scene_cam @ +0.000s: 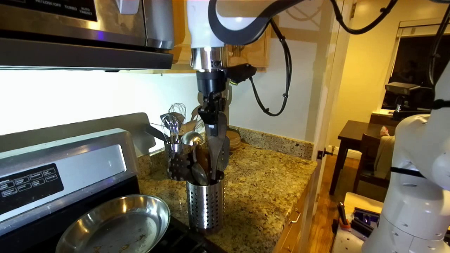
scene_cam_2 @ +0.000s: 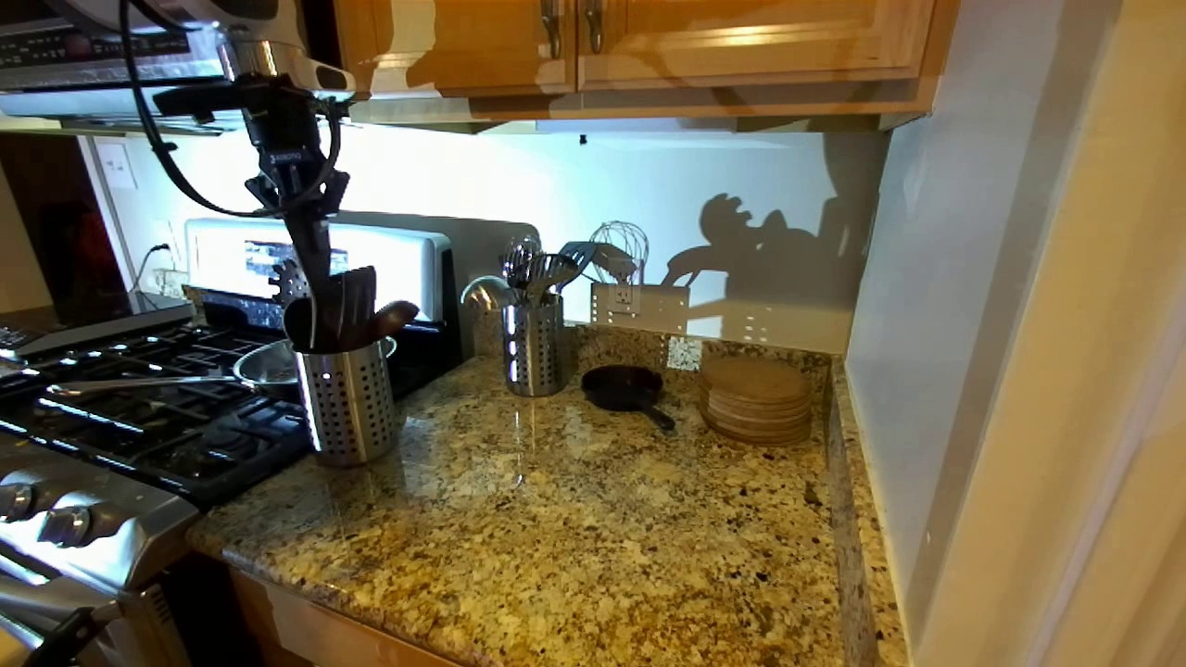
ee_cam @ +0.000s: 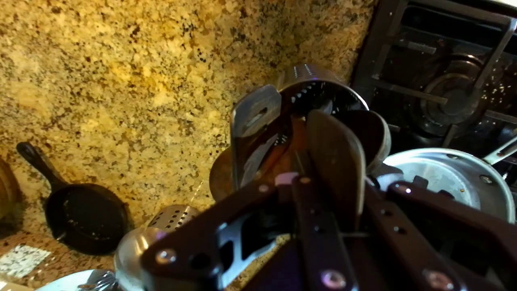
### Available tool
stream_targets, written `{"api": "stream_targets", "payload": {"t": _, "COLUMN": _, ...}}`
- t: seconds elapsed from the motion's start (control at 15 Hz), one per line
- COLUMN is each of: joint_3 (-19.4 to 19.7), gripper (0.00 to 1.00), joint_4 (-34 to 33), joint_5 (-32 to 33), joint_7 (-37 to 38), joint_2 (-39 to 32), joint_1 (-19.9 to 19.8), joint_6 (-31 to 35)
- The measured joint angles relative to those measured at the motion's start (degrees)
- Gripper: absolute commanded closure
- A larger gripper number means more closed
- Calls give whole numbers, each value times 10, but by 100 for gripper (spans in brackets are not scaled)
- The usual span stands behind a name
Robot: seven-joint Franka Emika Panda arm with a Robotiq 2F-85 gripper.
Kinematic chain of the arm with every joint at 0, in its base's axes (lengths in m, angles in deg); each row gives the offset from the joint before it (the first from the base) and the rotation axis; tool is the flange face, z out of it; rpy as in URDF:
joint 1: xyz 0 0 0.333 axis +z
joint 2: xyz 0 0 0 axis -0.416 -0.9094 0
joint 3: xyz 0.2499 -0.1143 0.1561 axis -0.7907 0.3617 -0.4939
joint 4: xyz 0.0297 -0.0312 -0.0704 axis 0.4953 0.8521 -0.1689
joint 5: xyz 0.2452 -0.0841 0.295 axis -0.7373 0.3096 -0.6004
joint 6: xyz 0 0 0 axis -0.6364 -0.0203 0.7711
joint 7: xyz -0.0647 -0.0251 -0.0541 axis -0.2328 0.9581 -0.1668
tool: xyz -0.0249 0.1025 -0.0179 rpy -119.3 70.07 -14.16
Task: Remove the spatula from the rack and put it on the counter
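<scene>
Tabletop point(scene_cam_2: 574, 519) of brown and tan speckled granite is spreading wide, polished and catching light. The black stove point(scene_cam_2: 176, 435) is adjoining it at the left in both exterior views. A white robot arm point(scene_cam: 202, 28) is hanging overhead, showing at the top of both exterior views. On the stove, a round steel pan point(scene_cam: 116, 225) is resting. Toward the back of the tabletop, a stack of round brown discs point(scene_cam_2: 758, 412) is sitting. The silver-grey rack point(scene_cam: 205, 207), pierced with holes, is standing upright just beside the stove. Farther back, a similar metal holder point(scene_cam_2: 535, 347) is standing upright too. Between that holder and the stack, a small black skillet point(ee_cam: 87, 214) is lying flat. The dark spatula point(scene_cam: 216, 146) is leaning slightly, its wide head uppermost and its thin handle running down into the rack, where its lower end is hidden from sight. A slotted turner point(ee_cam: 247, 115) is standing near it, in the same rack. From the farther holder, a shiny ladle point(scene_cam: 192, 138) is jutting. Black fingers point(scene_cam: 212, 130) are pinching the spatula by its head, above the rack's rim.
</scene>
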Motion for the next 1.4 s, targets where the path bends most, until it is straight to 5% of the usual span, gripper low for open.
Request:
{"api": "stream_targets", "payload": {"t": 0.67, "joint_3": 8, "gripper": 92, "joint_4": -53, "joint_5": 23, "joint_7": -3, "joint_2": 92, "joint_1": -10, "joint_6": -69}}
{"api": "stream_targets", "payload": {"t": 1.4, "joint_3": 94, "gripper": 92, "joint_4": -132, "joint_5": -18, "joint_7": -44, "joint_2": 165, "joint_1": -49, "joint_6": -142}}
